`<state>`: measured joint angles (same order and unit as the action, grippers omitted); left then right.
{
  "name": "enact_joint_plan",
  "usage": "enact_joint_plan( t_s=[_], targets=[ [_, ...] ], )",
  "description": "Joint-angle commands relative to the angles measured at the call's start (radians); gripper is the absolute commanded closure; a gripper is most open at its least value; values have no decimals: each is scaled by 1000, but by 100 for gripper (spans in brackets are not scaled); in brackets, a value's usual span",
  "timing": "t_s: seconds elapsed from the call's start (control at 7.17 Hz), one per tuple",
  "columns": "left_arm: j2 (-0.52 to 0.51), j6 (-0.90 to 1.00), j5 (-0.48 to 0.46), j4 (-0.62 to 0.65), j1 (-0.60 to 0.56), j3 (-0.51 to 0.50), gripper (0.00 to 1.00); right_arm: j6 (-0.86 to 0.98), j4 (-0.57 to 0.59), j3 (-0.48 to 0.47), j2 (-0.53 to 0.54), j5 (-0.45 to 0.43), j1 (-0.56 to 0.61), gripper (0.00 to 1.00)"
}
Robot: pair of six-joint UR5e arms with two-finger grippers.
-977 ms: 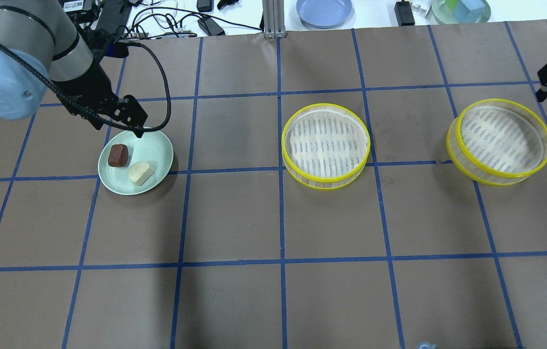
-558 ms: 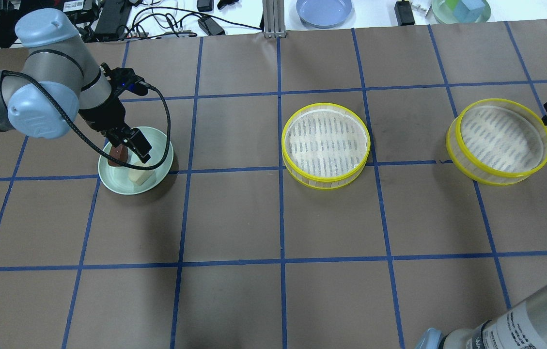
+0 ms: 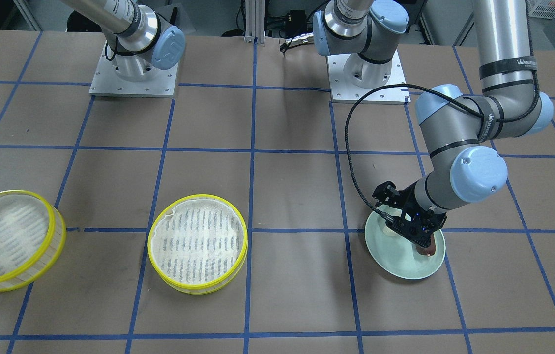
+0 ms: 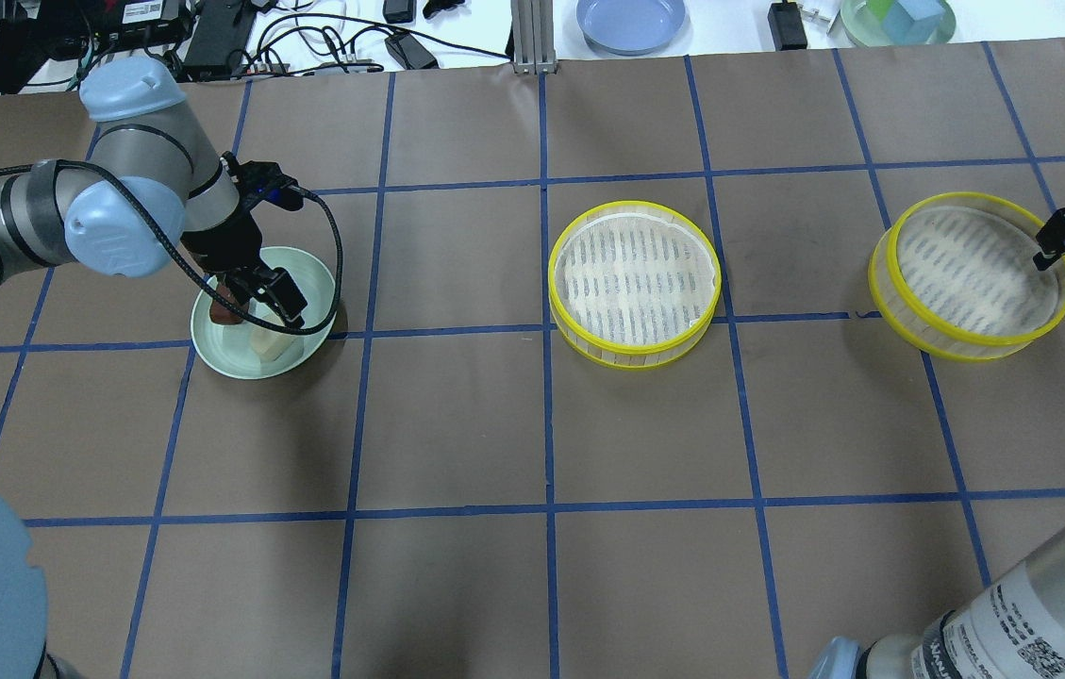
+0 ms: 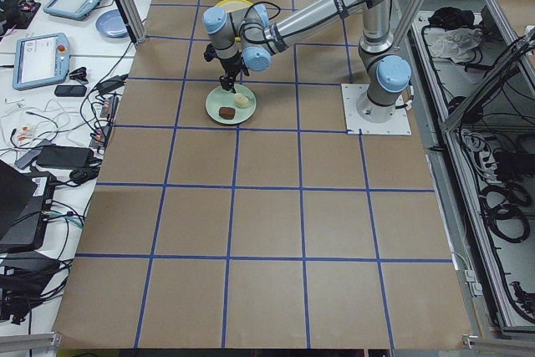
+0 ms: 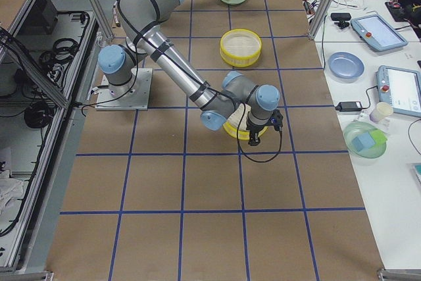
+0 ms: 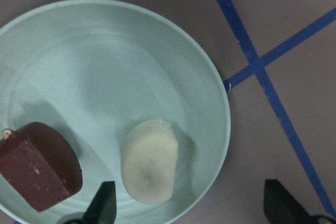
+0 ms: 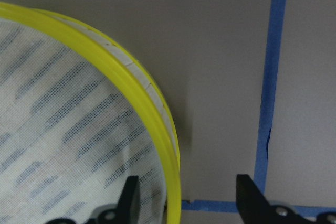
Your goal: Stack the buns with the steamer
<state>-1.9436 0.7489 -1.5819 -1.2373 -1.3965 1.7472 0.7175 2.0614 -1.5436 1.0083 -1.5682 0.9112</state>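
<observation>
L gripper (image 7: 191,208) spread wide, low over pale green plate (image 7: 131,66), astride cream bun (image 7: 149,161), prob for pick; brown bun (image 7: 39,166) beside it on plate. R gripper (image 8: 191,203) spread across rim of far steamer tray (image 8: 63,119), well off plate, likely to lift for stacking.

The overhead camera looks forward and down across the table (image 4: 457,424); the front-facing camera opposes it, angled steeply down. Both cover the pale green plate (image 4: 221,356), centre steamer tray (image 4: 634,283) and outer steamer tray (image 4: 971,275). Side cameras view the table lengthwise, from afar. Wrist cameras look down at close range: left on the plate, right on the outer tray's rim.
</observation>
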Motion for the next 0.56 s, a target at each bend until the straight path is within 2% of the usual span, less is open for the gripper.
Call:
enact_joint_plan(
  t_s=[0.0,0.14,0.28,0.42],
  targets=[
    [-63,61,-3,9,19,0,2,-1,-15,-3,0,4,0,85],
    [-81,58,2,13,21,0,3,-1,-18,-1,7,2,0,94],
    [-98,58,0,15,19,0,17,-3,-23,-1,9,-4,0,100],
    [-109,61,-3,15,21,-5,63,-10,-26,-1,15,-6,0,100]
  ],
)
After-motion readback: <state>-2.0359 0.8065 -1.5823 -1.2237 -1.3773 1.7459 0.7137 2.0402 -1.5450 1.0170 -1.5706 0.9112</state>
